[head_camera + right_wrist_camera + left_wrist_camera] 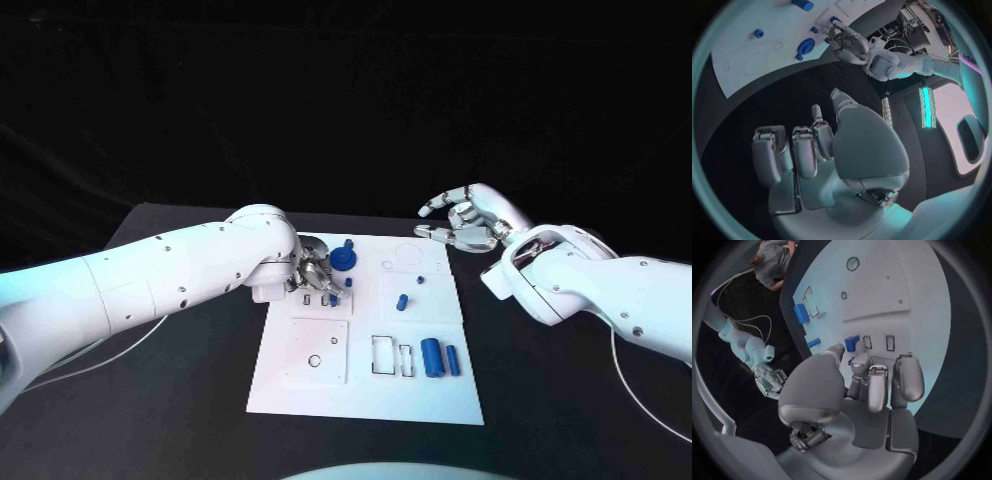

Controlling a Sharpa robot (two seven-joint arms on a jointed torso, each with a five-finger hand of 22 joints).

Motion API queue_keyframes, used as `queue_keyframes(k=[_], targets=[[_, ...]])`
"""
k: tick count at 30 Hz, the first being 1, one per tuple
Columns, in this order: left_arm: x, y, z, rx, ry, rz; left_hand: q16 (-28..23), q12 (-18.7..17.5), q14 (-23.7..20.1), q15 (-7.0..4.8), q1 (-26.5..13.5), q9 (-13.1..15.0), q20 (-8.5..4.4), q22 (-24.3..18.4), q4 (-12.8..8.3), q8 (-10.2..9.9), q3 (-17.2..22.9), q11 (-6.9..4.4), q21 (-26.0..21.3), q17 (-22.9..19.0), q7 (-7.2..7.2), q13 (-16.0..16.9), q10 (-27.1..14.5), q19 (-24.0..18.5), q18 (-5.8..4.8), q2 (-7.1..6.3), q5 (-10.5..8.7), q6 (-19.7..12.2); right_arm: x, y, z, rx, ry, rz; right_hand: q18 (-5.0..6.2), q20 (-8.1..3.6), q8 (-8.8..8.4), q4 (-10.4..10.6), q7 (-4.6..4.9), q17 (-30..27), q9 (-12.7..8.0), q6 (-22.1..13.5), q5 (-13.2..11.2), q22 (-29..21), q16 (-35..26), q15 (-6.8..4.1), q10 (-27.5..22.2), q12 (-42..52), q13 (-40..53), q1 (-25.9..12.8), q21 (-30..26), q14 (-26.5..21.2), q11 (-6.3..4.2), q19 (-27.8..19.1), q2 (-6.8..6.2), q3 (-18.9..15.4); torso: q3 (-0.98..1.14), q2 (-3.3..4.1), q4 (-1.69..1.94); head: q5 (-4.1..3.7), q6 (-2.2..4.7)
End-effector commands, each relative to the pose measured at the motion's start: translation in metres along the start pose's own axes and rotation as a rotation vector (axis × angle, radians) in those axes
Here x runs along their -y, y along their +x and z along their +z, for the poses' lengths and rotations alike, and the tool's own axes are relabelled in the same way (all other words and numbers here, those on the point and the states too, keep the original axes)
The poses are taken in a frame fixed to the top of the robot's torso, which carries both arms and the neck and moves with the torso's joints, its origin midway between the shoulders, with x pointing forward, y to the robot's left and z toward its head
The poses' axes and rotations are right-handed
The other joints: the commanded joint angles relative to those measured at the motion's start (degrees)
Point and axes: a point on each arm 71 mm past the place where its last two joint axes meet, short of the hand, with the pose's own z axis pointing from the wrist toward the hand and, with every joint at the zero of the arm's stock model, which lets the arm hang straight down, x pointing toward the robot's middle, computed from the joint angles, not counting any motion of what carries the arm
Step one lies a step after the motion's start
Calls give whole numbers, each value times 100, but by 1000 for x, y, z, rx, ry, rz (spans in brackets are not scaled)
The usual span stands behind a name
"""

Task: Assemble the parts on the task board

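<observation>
The white board (368, 390) lies mid-table; my left hand (316, 274) is about to pinch a small blue peg (852, 343) over its far left corner, and I should then lower it slowly, squarely into a slot. My right hand (464, 220) hovers nearly shut, holding nothing, off the far right corner. I count two blue cylinders (441, 357) near the right edge.

My left hand (315, 275) covers the part of the task board (368, 400) beneath it, and whether its fingertips (856, 361) touch the small blue part (852, 343) beside them I cannot tell. The board's small recesses (307, 299) near my fingers are plain to see. The worktop (173, 400) runs off past the picture's edges.
</observation>
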Motion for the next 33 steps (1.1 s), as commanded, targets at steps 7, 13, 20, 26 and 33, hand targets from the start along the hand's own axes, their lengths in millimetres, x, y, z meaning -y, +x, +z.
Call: queue_keyframes(k=[7,13,20,26,33], targets=[[2,1,0,-23,6,5,26,44,554,-74,300,118,-24,23,-20,58,377,-45,36,1369,-72,34,39,16,-80,-16,27,-28,-1,2,0,-18,-7,-3,62,13,27,40,-2,820,8,51,30,1248,-18,-16,-17,-7,410,16,-35,434,-29,362,11,0,2,0,5,-9,-10],[2,1,0,-28,5,4,29,38,555,-99,621,267,-42,60,-48,65,1147,-71,58,1375,-99,45,44,16,-84,-168,33,-54,0,2,0,-17,-4,2,65,12,31,51,-4,809,9,56,42,1242,-22,-18,-12,-2,415,13,-44,432,-31,356,19,6,2,1,4,-14,-20],[1,1,1,-32,4,4,33,28,557,-100,712,466,-46,80,-209,113,2248,-79,67,1382,-92,59,75,14,-87,-514,45,-108,0,2,0,-17,-4,2,65,12,31,51,-4,809,9,56,42,1242,-22,-18,-12,-2,415,13,-44,432,-31,356,19,6,1,-2,4,-13,-19],[1,1,0,-36,10,-12,35,-25,559,-96,643,595,-41,97,-487,141,2917,-51,75,1387,-68,23,54,16,-88,-700,172,-155,0,2,0,-15,1,10,66,11,33,57,-6,802,9,58,49,1240,-25,-19,-12,-2,414,11,-47,430,-32,354,24,9,3,-5,7,-10,-15],[-1,1,-2,-24,40,-112,36,-52,559,-63,526,703,-12,127,-864,158,3476,-19,97,1389,-4,9,72,27,-93,-874,878,-122,1,1,0,-11,3,17,67,10,35,66,-7,806,9,61,60,1237,-24,-20,-7,3,418,6,-51,431,-33,351,29,12,8,-7,9,4,17]])
